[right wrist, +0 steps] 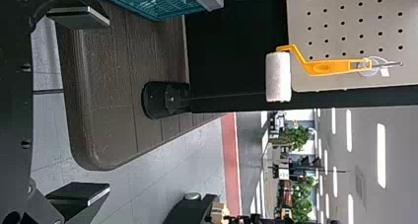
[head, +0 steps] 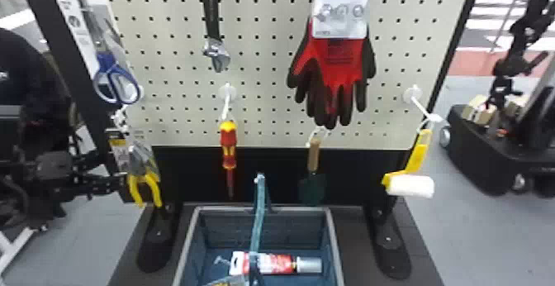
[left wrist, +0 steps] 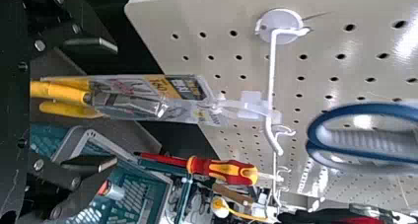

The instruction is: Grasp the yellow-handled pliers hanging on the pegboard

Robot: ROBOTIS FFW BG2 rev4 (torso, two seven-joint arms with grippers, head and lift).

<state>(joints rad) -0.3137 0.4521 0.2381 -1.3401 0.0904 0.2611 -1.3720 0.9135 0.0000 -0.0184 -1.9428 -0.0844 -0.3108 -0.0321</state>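
Left gripper [head: 108, 172], about half open, hangs level with the yellow-handled pliers [head: 142, 171], whose handles sit in the gap between its fingers [left wrist: 91, 45], apart from both. The carded pliers hang straight ahead of it at the pegboard's [head: 268, 111] outer edge, against the black frame post [head: 70, 66]. Their long axis is upright, handles down, nose up toward the white hook [left wrist: 271, 76]. Blue-handled scissors [head: 115, 82] hang above the gripper. Open grey floor [head: 82, 239] lies beneath it, and the basket [head: 188, 239] sits beyond and lower. Right gripper [right wrist: 106, 105], spread wide, faces the stand's black foot [right wrist: 165, 99], with a paint roller [right wrist: 278, 76] farther ahead.
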